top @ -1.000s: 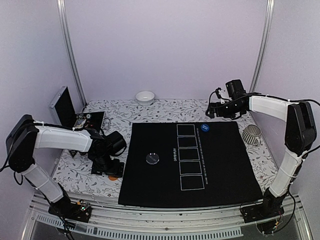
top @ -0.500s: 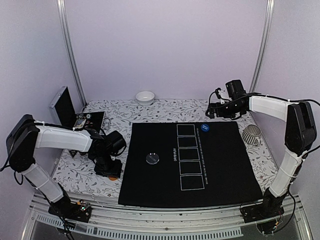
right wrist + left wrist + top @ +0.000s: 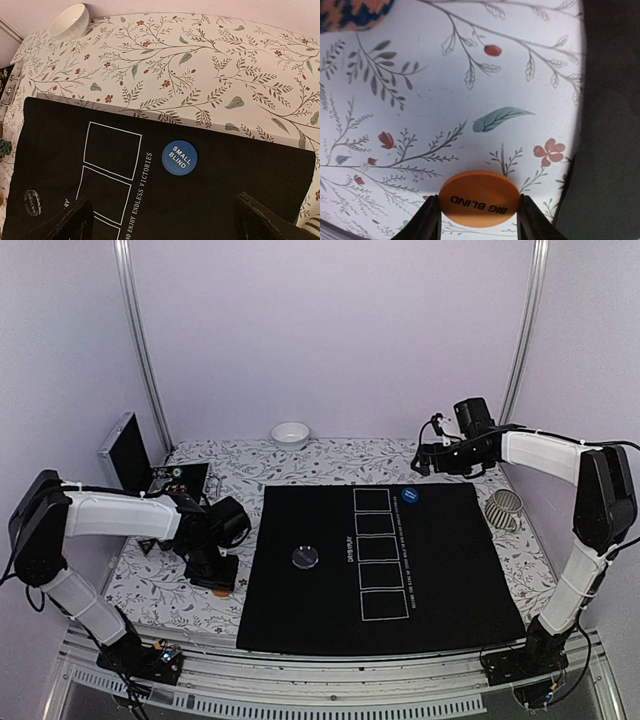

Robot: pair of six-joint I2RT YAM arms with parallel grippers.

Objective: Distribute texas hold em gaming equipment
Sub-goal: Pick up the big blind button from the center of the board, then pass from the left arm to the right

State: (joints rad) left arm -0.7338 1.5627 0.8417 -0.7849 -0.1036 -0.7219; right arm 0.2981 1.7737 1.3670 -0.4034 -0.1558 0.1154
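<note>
Surface (image 3: 330, 465): a cloth with a floral print is covering it, and both arms are standing at its near edge.
Black mat (image 3: 440, 570): it is lying across the middle and right of the surface, with a column of five white rectangles (image 3: 375, 555) running from far to near.
Right arm (image 3: 540, 452): it is reaching over the far right corner, above the mat's far edge.
Left arm (image 3: 110, 515): it is bending low over the floral cloth, just left of the mat.
Metal case (image 3: 125, 450): it is sitting open at the far left.
White bowl (image 3: 290, 434): it is sitting at the far edge, well apart from the mat.
Striped mug (image 3: 505, 508): it is resting just off the mat's right side.
Right fingers (image 3: 70, 222): they are standing spread wide with nothing between them.
Left fingers (image 3: 429, 222): they are pressing against both sides of the orange disc.
Orange disc (image 3: 480, 199): reading "BIG BLIND", it is sitting between the left fingers over the cloth, beside the mat's left edge.
Blue disc (image 3: 179, 158): reading "SMALL BLIND", it is lying on the mat just beside the farthest rectangle.
Dark disc (image 3: 305, 557): it is lying on the mat's left part, apart from the rectangles.
</note>
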